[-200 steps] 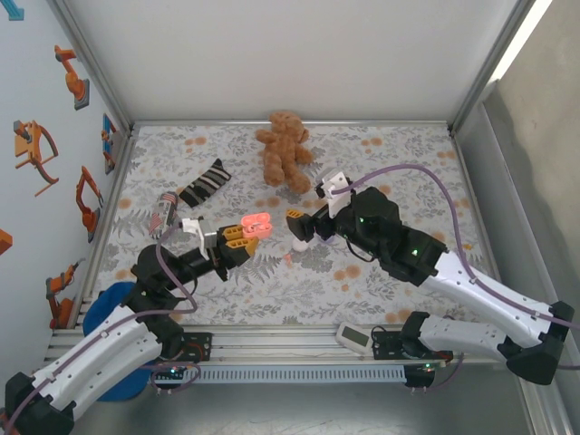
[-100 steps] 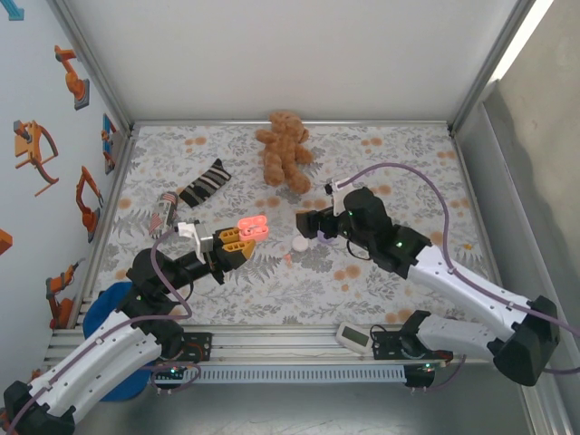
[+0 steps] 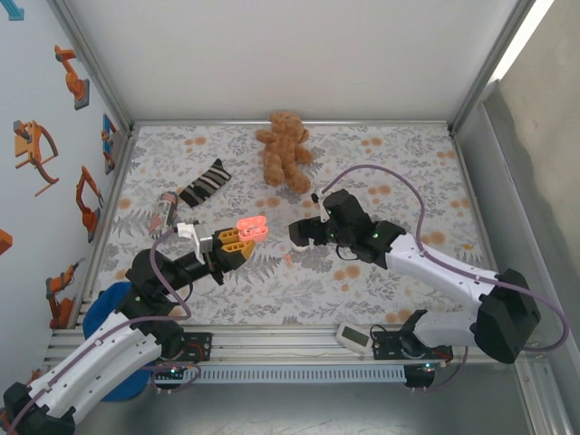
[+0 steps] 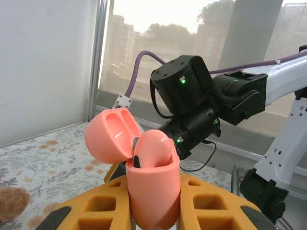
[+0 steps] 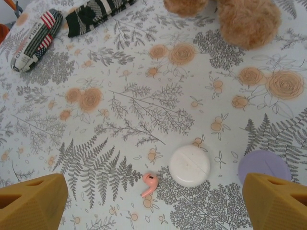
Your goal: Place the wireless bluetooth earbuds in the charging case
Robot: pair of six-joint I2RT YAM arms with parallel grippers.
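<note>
The salmon-pink earbud (image 5: 149,184) is seen lying slantwise just beside the white case (image 5: 189,165), beneath the wide-open right gripper (image 3: 299,236); the charging case (image 4: 151,191) is clamped in the left gripper (image 3: 237,237).

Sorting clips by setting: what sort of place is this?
Probably a robotics lab test cell: a floral mat boxed in by aluminium framing, robot-arm stickers on the left wall, and props like a teddy bear.

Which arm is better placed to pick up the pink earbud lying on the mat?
The right. Its open hand hovers over the pink earbud, which lies between its fingers in the wrist view, beside the white round case. The left hand is shut on the open pink case, so it is busy.
</note>
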